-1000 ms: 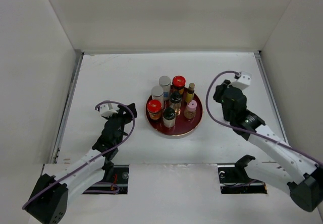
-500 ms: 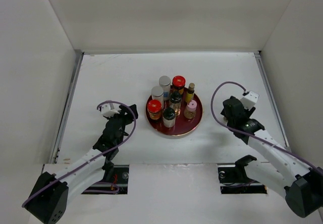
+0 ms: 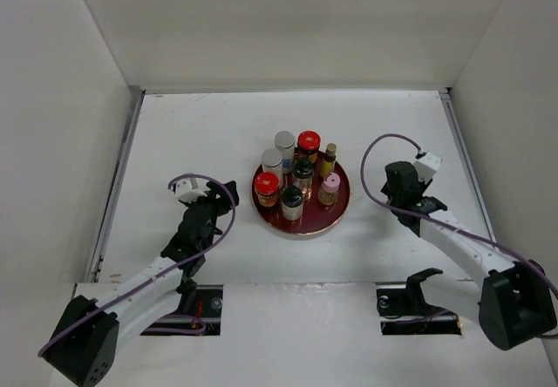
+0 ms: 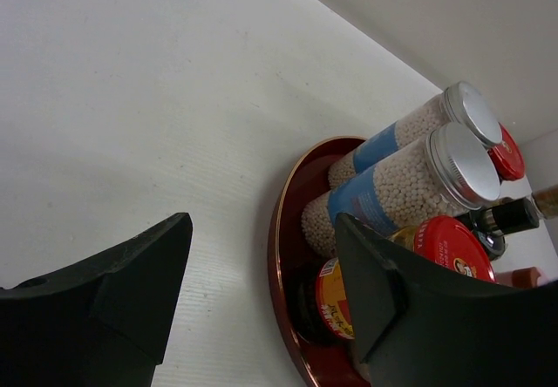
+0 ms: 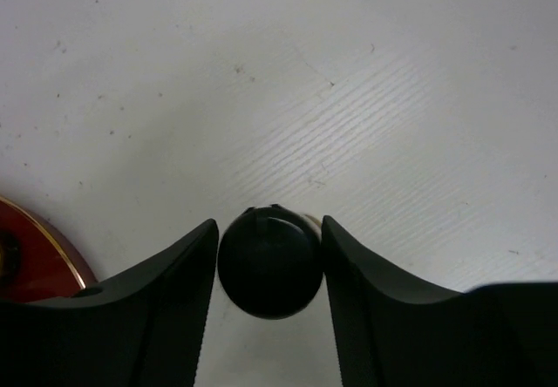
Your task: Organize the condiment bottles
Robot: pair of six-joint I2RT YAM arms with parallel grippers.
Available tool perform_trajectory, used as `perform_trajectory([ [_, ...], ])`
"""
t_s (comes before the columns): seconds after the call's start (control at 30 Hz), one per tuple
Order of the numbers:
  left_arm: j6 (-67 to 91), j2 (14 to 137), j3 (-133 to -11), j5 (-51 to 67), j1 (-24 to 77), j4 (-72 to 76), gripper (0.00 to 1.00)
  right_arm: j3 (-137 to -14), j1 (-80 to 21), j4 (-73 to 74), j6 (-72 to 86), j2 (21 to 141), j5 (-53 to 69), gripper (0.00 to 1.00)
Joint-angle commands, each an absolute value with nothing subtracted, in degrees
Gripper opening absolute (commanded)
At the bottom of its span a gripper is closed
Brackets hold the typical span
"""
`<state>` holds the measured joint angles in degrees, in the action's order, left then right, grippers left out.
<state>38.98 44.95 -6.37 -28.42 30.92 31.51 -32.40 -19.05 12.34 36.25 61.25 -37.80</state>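
Several condiment bottles stand on the round dark red tray [image 3: 316, 215]: two silver-capped jars of white beads [image 3: 284, 140], red-capped jars [image 3: 267, 183], black-capped bottles [image 3: 292, 197], a pink-capped one [image 3: 331, 182] and a thin brown one [image 3: 330, 152]. My right gripper [image 3: 403, 197] is right of the tray, pointing down; in the right wrist view it [image 5: 268, 230] is closing on a black-capped bottle [image 5: 268, 269] over the white table. My left gripper [image 3: 222, 192] is open and empty just left of the tray; in the left wrist view it [image 4: 261, 230] faces the tray rim [image 4: 277, 230] and the silver-capped jars [image 4: 410, 182].
White walls enclose the table on the left, back and right. The tray edge [image 5: 35, 261] shows at the lower left of the right wrist view. Purple cables loop above both wrists.
My right arm has moved down and right, from raised beside the tray to low over the table. The left arm has barely moved. The bottles on the tray have not moved.
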Motion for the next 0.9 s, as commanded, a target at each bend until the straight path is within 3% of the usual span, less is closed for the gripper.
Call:
perform_trajectory([
  [0.0, 38.9, 45.8, -6.9, -28.0, 31.2, 34.2, 0.65, -33.9, -18.4, 6.6, 35.5, 63.4, -35.9, 0.52],
  [0.13, 39.0, 45.0, -6.5, -28.5, 31.0, 34.3, 0.66, -34.0, -19.1, 6.5, 35.3, 62.1, -37.2, 0.37],
  [0.23, 38.8, 45.5, -6.7, -27.9, 31.3, 34.4, 0.66, -34.4, -23.1, 9.0, 34.0, 58.3, -37.4, 0.33],
  [0.53, 39.0, 47.5, -7.0, -28.5, 31.4, 35.6, 0.70, -40.7, -39.8, 24.2, 34.1, 52.1, -33.8, 0.33],
  [0.73, 38.9, 46.7, -6.9, -28.7, 31.6, 35.7, 0.79, -42.6, -53.5, 13.9, 35.1, 58.0, -33.6, 0.34],
  [0.87, 38.2, 45.8, -7.2, -28.9, 31.9, 35.1, 0.87, -42.1, -55.2, 5.6, 34.3, 62.6, -32.1, 0.34],
])
